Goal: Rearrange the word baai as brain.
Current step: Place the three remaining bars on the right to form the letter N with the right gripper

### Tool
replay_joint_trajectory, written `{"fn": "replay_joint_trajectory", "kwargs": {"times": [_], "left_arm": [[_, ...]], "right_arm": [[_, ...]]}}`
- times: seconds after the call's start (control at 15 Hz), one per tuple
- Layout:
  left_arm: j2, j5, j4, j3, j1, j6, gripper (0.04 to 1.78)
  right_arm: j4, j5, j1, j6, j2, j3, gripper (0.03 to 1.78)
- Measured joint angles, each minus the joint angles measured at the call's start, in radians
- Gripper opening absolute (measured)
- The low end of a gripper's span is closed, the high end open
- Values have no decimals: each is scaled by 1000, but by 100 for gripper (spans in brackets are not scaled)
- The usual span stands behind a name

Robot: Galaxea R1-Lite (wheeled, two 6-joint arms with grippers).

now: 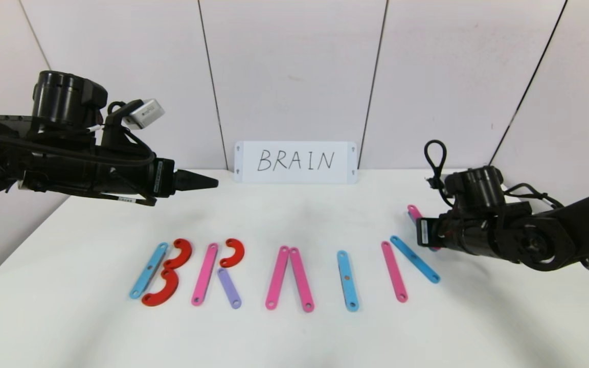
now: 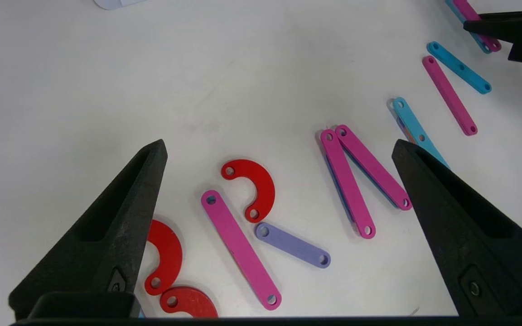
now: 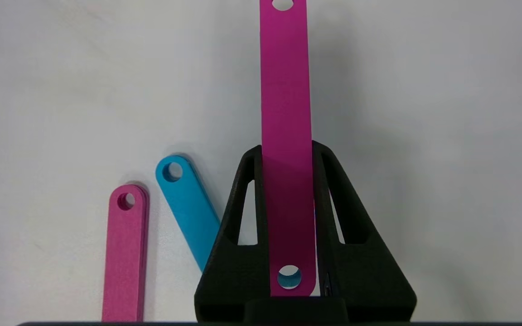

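Observation:
Flat strips lie in a row on the white table. At the left are a blue bar and two red curves. Then come a pink bar, a red curve and a short purple bar. Then come two pink bars meeting at the top, a lone blue bar, a pink bar and a slanted blue bar. My right gripper is shut on another pink bar, held just right of the slanted blue bar. My left gripper is open and empty, raised at the back left.
A white card with handwritten "BRAIN" leans on the wall behind the row. The wall runs along the table's far edge. In the head view my right gripper sits low at the row's right end and my left gripper hangs above the table.

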Motion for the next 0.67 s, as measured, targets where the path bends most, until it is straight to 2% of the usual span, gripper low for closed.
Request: {"fn": "replay_joint_trajectory", "kwargs": {"times": [0.67], "left_arm": [[1, 0, -1, 1, -2, 0, 174]], "right_arm": [[-5, 7, 1, 0, 11, 67, 30]]}}
